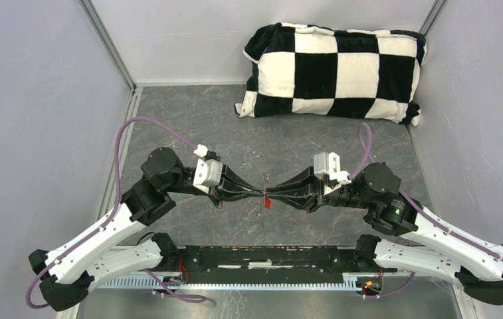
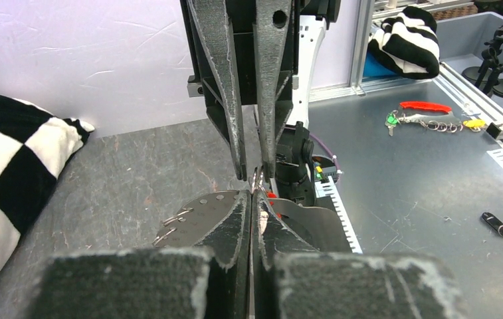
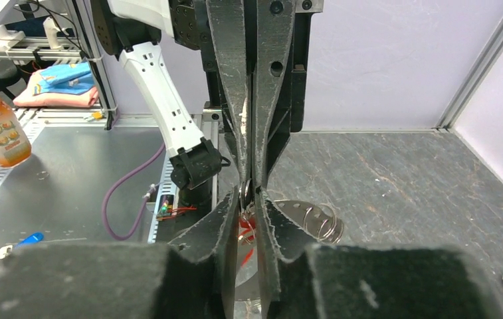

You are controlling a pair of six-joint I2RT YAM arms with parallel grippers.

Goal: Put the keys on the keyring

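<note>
Centre frame: my left gripper (image 1: pixel 260 193) is pinched flat on a thin metal sliver, seemingly the keyring (image 2: pixel 256 179). My right gripper (image 1: pixel 270 194) stands narrow around the red key (image 1: pixel 267 203), grip uncertain, the tips meeting for threading.

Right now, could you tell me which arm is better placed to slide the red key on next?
Probably the right: the right end effector stands slightly open around the red plastic-headed metal key, while the left end effector is clamped shut opposite it.
</note>
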